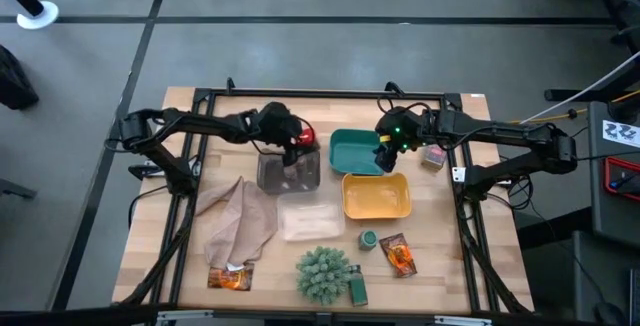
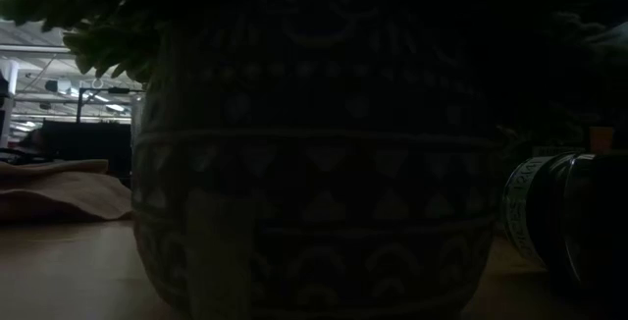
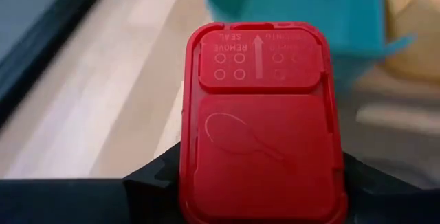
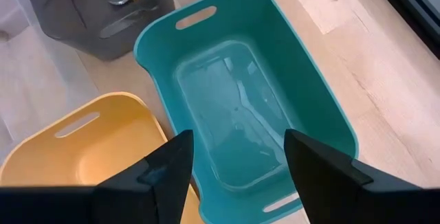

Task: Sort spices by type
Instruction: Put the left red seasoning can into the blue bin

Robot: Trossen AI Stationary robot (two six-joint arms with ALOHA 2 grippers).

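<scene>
Over the grey tray (image 1: 290, 173) the left end effector (image 1: 302, 138) grips a red tub (image 3: 262, 124), lid facing its camera, clamped between both fingers; beside it the right end effector (image 4: 237, 159) hangs with fingers spread and nothing between them above the teal tray (image 4: 309, 80); the yellow tray (image 1: 376, 196) lies just beside that; near the worktop (image 1: 450, 256) front, a green jar (image 1: 368, 239), an orange sachet (image 1: 398, 255) and the plant ball (image 1: 323, 273)

Glossy red plastic tub (image 3: 261, 124); smooth teal plastic tray (image 4: 247, 93); wood table (image 1: 480, 256).
</scene>
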